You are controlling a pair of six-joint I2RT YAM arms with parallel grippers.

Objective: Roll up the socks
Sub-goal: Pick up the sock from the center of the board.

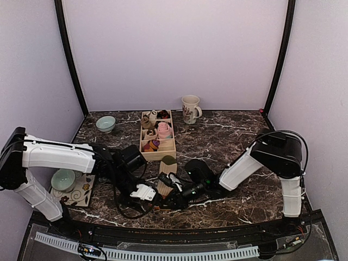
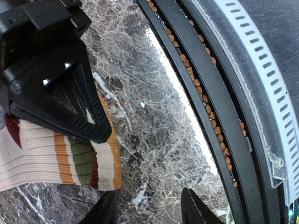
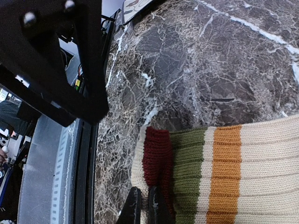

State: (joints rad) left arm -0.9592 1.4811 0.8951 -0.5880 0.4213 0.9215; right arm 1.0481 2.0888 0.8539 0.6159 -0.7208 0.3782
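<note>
One striped sock [image 1: 165, 176] lies flat on the marble table between the two grippers; it is cream with maroon, green and orange bands. In the right wrist view my right gripper [image 3: 145, 208] is shut on the maroon cuff edge of the sock [image 3: 219, 172]. In the left wrist view the sock's striped end [image 2: 79, 161] lies to the left, with the right gripper resting on it. My left gripper [image 2: 149, 211] is open and empty over bare marble just beside that end. In the top view the left gripper [image 1: 148, 193] and the right gripper [image 1: 171, 187] are close together.
A wooden compartment box [image 1: 145, 153] holding small bundles stands behind the sock. A mug [image 1: 190, 109] is at the back, a pale green bowl [image 1: 105, 124] at back left, and another bowl [image 1: 63, 179] on a patterned mat at left. The table's black front rail [image 2: 219, 93] is close.
</note>
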